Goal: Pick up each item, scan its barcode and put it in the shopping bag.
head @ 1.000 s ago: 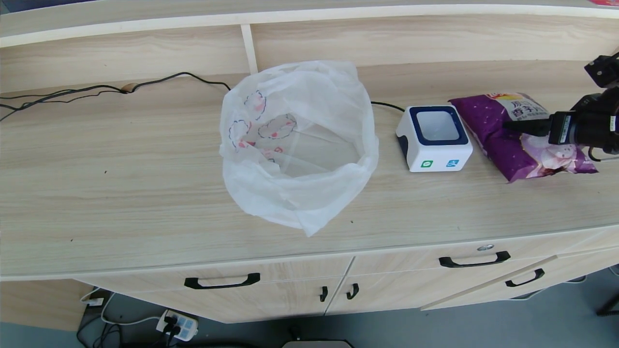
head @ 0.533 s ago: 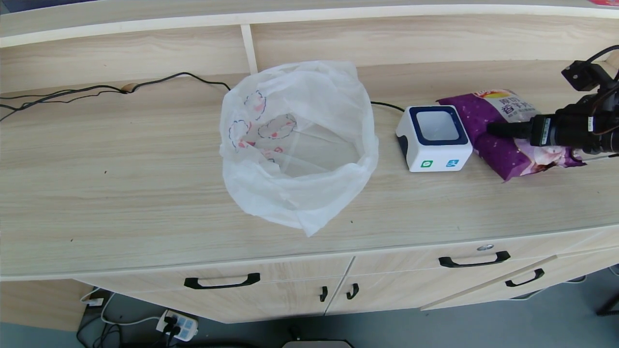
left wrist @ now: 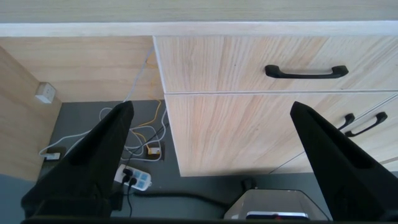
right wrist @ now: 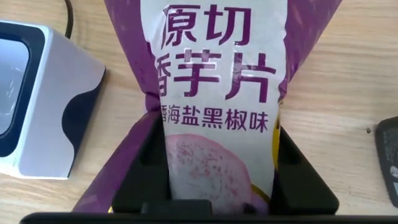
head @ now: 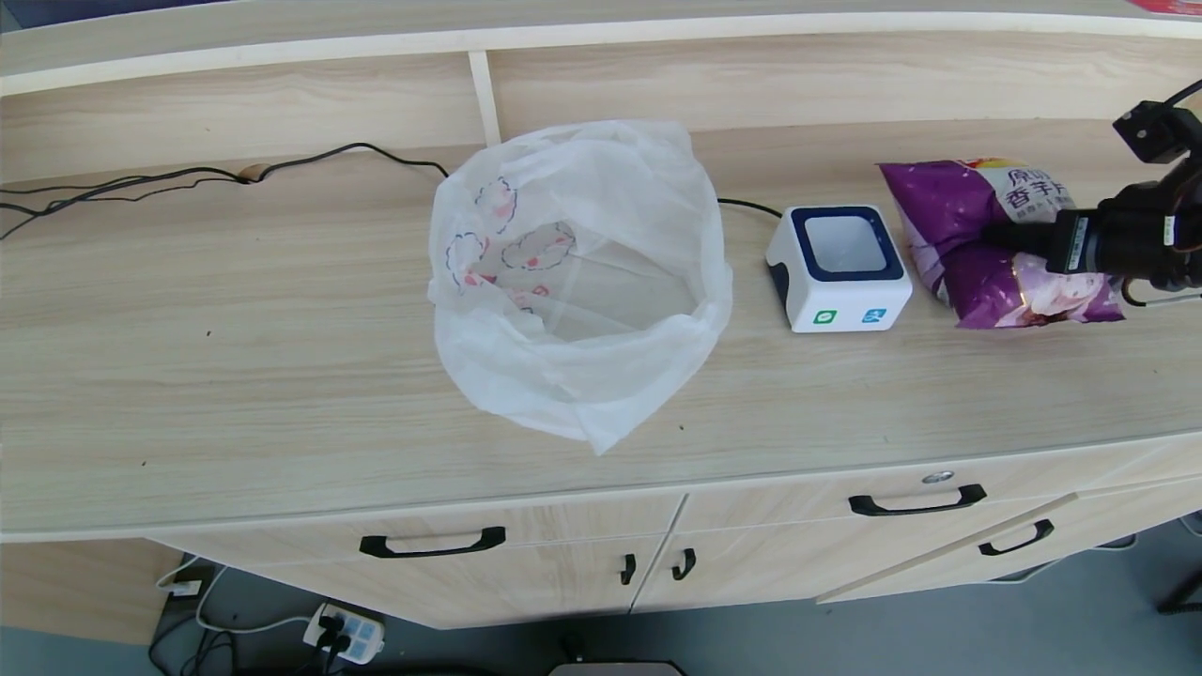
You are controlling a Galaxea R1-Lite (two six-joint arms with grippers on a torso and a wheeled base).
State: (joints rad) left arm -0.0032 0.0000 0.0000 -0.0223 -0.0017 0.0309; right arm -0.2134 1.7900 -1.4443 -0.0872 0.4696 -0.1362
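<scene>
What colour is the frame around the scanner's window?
Dark blue frame on the white scanner; the head view shows it best.

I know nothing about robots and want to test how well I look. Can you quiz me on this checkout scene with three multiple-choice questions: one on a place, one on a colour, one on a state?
1. Where does the scanner stand?
A. Inside the shopping bag
B. Between the shopping bag and the snack pack
C. On the floor

2. What colour is most of the snack pack?
A. Purple
B. Green
C. Orange

3. What state is the right gripper in?
A. Open above the scanner
B. Holding the shopping bag's rim
C. Shut on the snack pack

Answers:
1 B: on the counter, the bag is on one side of the scanner and the pack on the other.
2 A: its wrapper is mostly purple.
3 C: in the right wrist view, its fingers press both sides of the pack.
</scene>
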